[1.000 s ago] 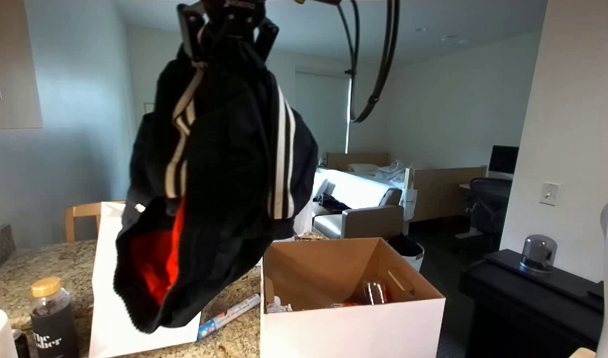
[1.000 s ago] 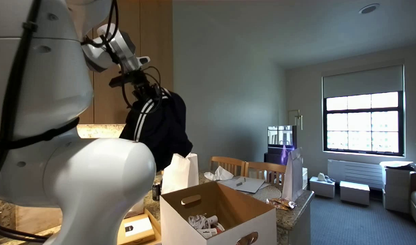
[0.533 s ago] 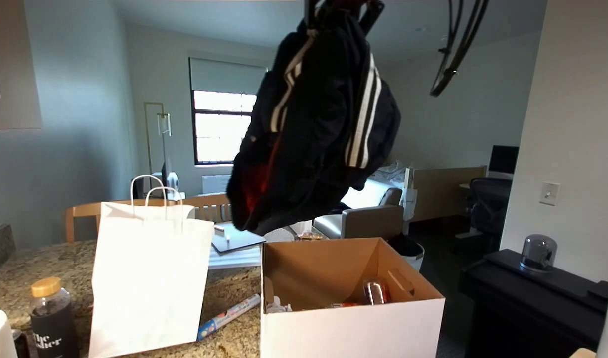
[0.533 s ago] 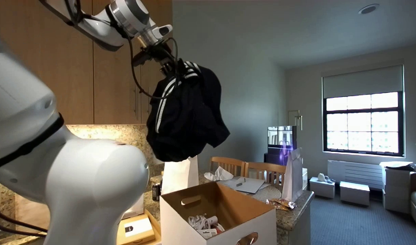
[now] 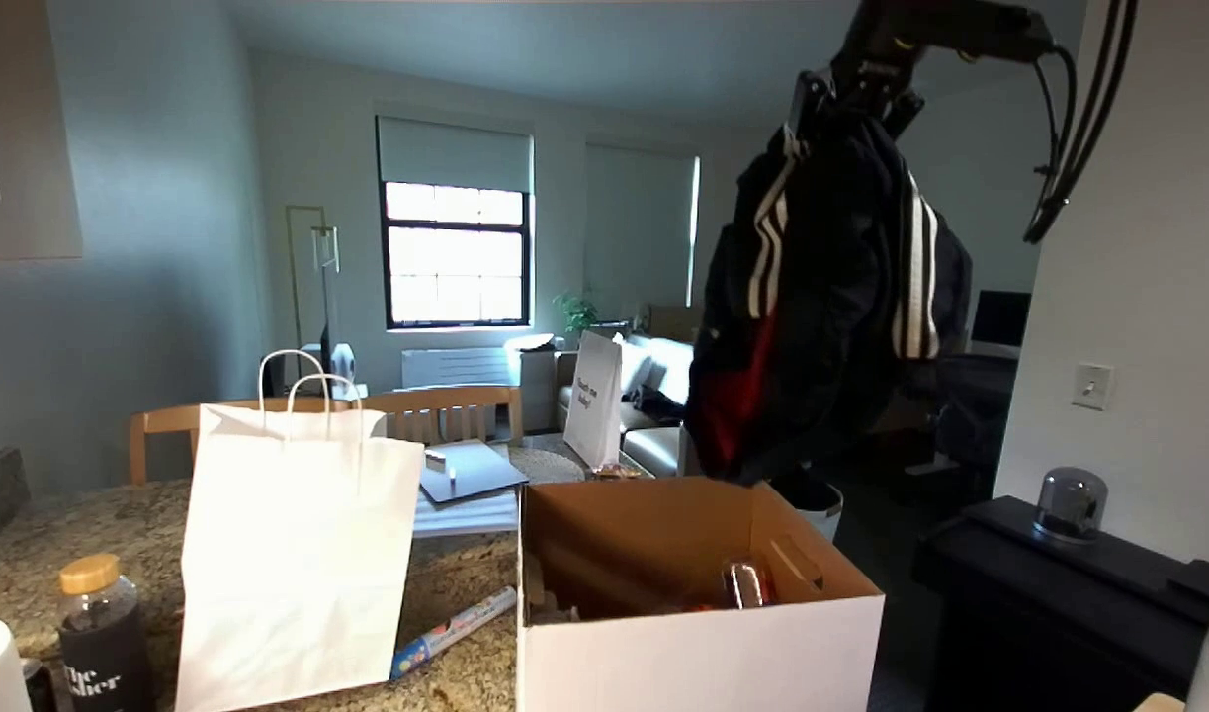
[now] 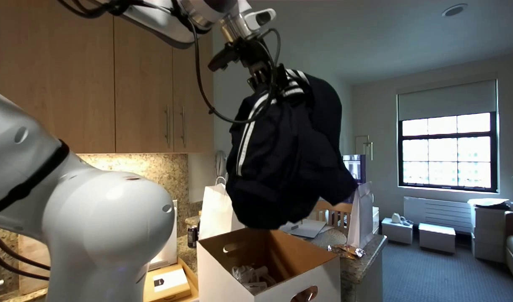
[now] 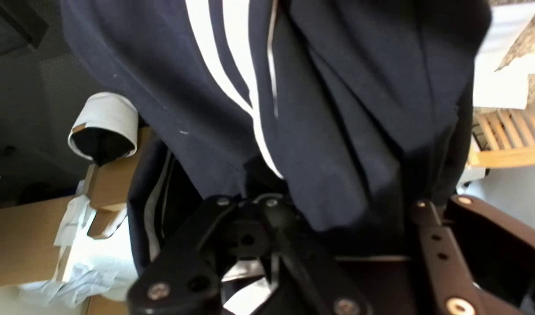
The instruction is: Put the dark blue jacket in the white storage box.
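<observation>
The dark blue jacket (image 5: 826, 307) hangs limp from my gripper (image 5: 854, 117), with its white stripes and red lower part showing. It also hangs in an exterior view (image 6: 290, 163) and fills much of the wrist view (image 7: 328, 100). My gripper (image 6: 269, 79) is shut on the jacket's top, with fabric bunched between its fingers (image 7: 344, 205). The white storage box (image 5: 698, 663) stands open on the counter, also in an exterior view (image 6: 216, 277). The jacket's lower end overlaps the box's far rim in both exterior views. I cannot tell whether it touches.
The box holds white cables (image 6: 244, 274) and a shiny reddish item (image 5: 747, 583). A white paper bag (image 5: 302, 554) stands beside it, and another bag (image 6: 360, 218) stands farther back. A blue and white tube (image 5: 456, 630) and a bottle (image 5: 102, 633) are on the counter (image 5: 475, 672).
My gripper has carried the jacket from beside the box, in front of the paper bag, across to the box. It rose at first, then came down somewhat in one exterior view.
</observation>
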`<state>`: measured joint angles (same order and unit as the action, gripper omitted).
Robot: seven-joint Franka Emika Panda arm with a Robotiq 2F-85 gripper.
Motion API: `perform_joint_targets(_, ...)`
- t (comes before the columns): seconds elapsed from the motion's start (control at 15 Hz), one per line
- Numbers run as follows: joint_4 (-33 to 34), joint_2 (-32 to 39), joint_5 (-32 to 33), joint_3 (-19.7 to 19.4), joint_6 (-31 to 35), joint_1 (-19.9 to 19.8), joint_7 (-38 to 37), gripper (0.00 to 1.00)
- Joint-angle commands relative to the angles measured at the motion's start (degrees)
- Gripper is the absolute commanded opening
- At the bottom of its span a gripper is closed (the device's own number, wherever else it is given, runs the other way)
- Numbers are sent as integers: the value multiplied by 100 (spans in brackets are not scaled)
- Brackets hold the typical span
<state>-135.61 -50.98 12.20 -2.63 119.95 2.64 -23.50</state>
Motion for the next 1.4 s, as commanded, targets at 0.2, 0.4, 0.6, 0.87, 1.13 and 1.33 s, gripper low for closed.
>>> perform_joint_targets(0.2,-675,383,-1085,31,-133,197,1610,11)
perform_joint_targets(0.4,-909,317,-817,572,150,232,1807,10)
perform_joint_targets(0.6,-890,418,-612,866,778,177,1765,10)
perform_joint_targets(0.87,-1015,670,-817,762,1264,360,1984,10)
perform_joint_targets(1.13,-1312,1063,-928,660,1723,390,2164,10)
perform_joint_targets(1.33,-1425,1419,-908,633,2023,364,2174,10)
